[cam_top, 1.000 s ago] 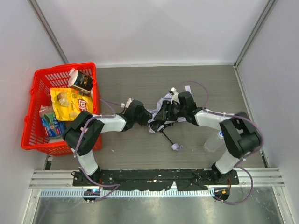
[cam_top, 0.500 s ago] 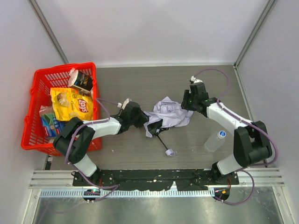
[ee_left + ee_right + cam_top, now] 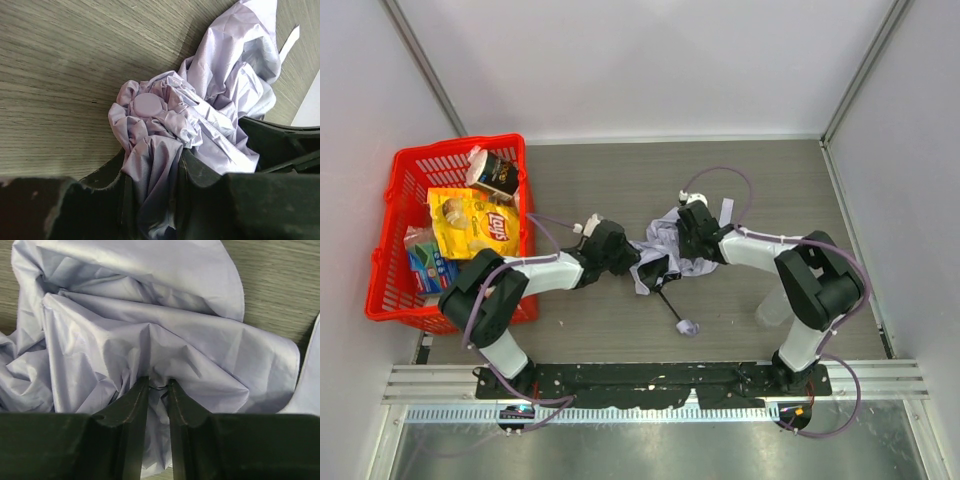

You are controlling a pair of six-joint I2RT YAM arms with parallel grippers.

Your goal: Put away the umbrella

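The umbrella (image 3: 670, 252) lies mid-table as a crumpled lavender-grey canopy. Its thin black shaft (image 3: 667, 300) runs toward me and ends in a small pale handle (image 3: 687, 327). My left gripper (image 3: 626, 256) is at the canopy's left edge. In the left wrist view, the left gripper (image 3: 152, 160) is shut on a bunched fold of the umbrella (image 3: 210, 115), next to the round top cap (image 3: 147, 105). My right gripper (image 3: 695, 237) is on the canopy's right side. In the right wrist view, the right gripper (image 3: 157, 387) pinches a ridge of the umbrella (image 3: 150, 315).
A red basket (image 3: 390, 240) stands at the left, holding a yellow chips bag (image 3: 475, 222) and other packets. A clear plastic bottle (image 3: 770, 308) lies at the right, partly behind my right arm. A loose pale strap (image 3: 723, 212) trails off the canopy's far side.
My right gripper drew back to the far right with its jaws wide. It then came back onto the canopy and closed on a fold. The left gripper kept its grip throughout.
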